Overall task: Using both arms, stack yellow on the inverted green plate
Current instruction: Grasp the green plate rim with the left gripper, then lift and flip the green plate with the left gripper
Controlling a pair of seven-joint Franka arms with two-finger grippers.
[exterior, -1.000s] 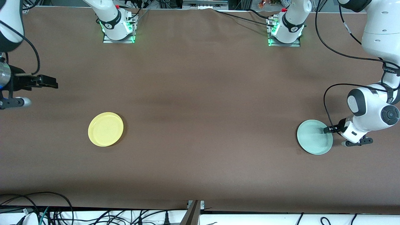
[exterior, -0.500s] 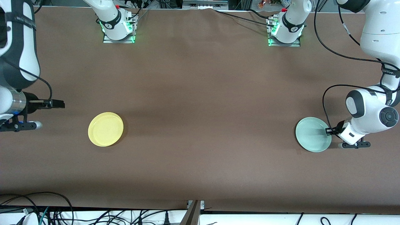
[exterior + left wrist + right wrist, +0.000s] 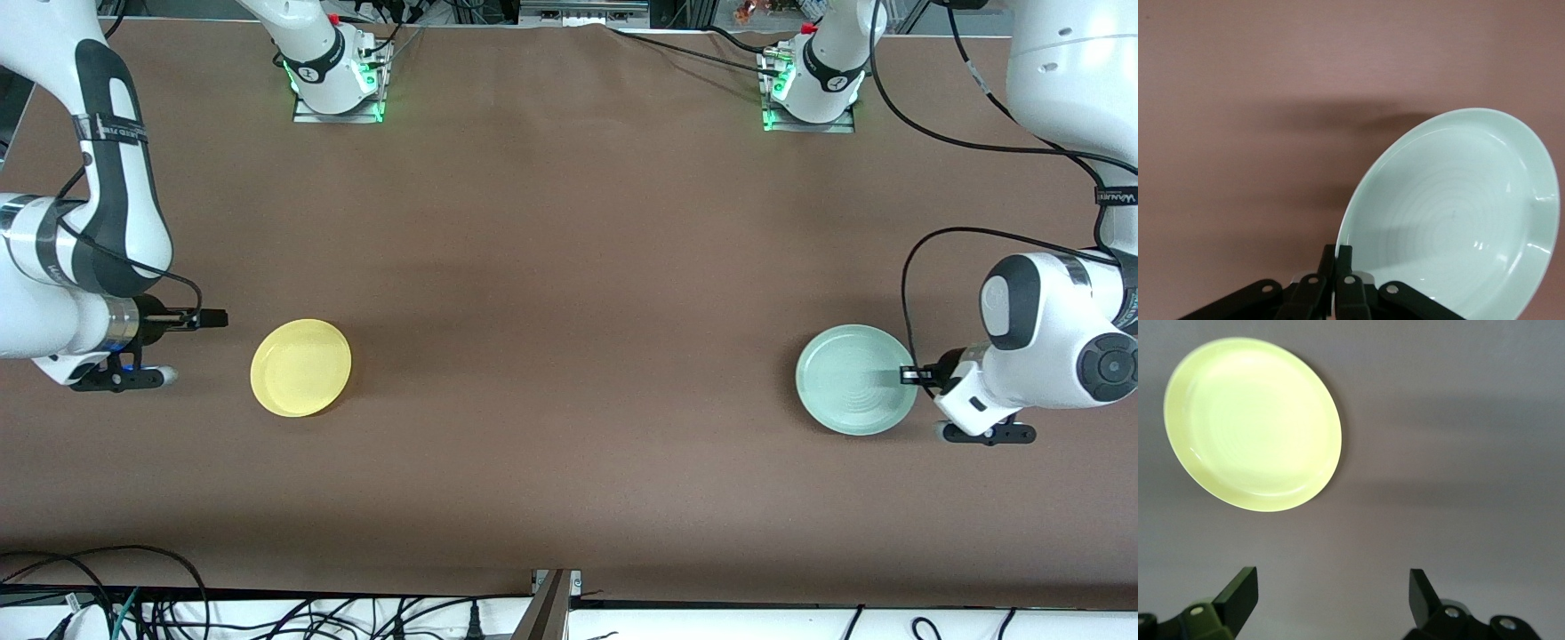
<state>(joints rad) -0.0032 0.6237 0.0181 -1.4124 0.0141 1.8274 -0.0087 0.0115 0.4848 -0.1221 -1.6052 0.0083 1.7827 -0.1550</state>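
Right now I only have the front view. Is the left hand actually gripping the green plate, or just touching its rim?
Observer: Gripping. In the left wrist view the left hand is shut on the rim of the green plate.
Operator: Is that plate lying flat?
Observer: It seems not. It looks raised and tilted, and its shadow falls on the table apart from it.
Operator: And the right hand, open or shut?
Observer: Open wide in the right wrist view. The yellow plate lies ahead of the right hand, not between its fingers.
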